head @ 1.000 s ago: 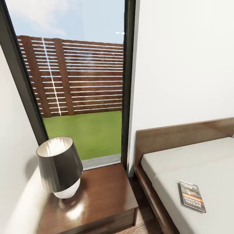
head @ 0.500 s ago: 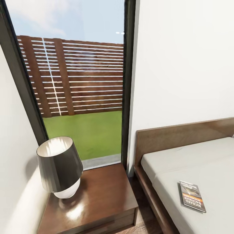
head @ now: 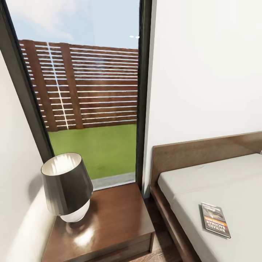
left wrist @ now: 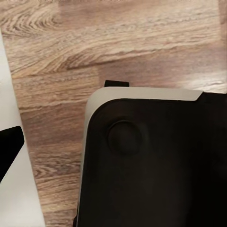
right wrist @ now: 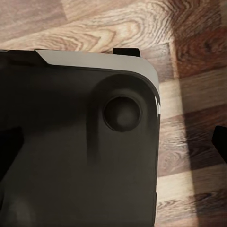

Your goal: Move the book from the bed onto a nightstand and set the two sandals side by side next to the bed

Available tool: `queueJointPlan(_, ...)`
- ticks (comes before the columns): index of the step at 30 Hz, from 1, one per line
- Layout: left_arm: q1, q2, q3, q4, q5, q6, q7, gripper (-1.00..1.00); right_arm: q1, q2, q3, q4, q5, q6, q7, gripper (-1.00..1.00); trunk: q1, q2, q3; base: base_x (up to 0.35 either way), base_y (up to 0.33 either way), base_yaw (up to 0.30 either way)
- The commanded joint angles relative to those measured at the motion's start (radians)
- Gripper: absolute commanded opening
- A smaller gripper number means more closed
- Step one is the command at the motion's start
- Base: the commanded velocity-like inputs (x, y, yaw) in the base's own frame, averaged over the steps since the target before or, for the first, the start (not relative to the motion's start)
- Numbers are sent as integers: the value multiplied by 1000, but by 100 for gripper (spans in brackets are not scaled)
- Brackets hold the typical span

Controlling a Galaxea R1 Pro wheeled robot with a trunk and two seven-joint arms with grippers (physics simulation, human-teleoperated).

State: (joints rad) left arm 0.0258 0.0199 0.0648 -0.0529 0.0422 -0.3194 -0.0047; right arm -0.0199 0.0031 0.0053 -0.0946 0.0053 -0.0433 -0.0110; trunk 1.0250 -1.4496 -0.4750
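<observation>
In the head view the book (head: 215, 219), dark with an orange band, lies flat on the pale mattress of the bed (head: 189, 151) near its left edge. Left of the bed stands the dark brown nightstand (head: 116, 222), a narrow strip of floor between them. The sandals are out of view. In the left wrist view one black fingertip (left wrist: 9, 151) of my left gripper sits at the picture's edge over a white surface beside the plank floor. The right wrist view has a black fingertip (right wrist: 221, 142) at its edge too. Nothing is between the fingers of either gripper.
A lamp (head: 67, 187) with a dark shade occupies the nightstand's left half. A tall black-framed window (head: 142, 91) rises behind it, with white wall on both sides. Both wrist views look down on my dark base (left wrist: 156, 165) and on wood floor (right wrist: 118, 28).
</observation>
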Motion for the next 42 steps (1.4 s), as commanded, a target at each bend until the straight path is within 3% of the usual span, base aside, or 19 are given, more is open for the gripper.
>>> queueJointPlan(1, 0, -1, 6, -3, 2, -1, -2, 100, -1, 0, 1, 1, 1, -3, -1, 100, 0, 0, -1, 0, 0, 0)
queueJointPlan(26, 0, -13, 8, -115, 5, 11, -2, 100, 0, -6, 6, 1, -3, -1, 3, 100, 0, 0, -1, 0, 0, 0)
queueJointPlan(32, -1, -49, 8, -198, 5, 67, -3, 100, -1, -6, 6, 1, -3, -1, 8, 100, 0, 0, -1, 0, 0, 0)
queueJointPlan(42, -5, -66, 7, -281, 5, 91, -35, 100, -1, -10, 4, 1, -5, -1, 9, 100, 0, 0, -1, 0, 0, 0)
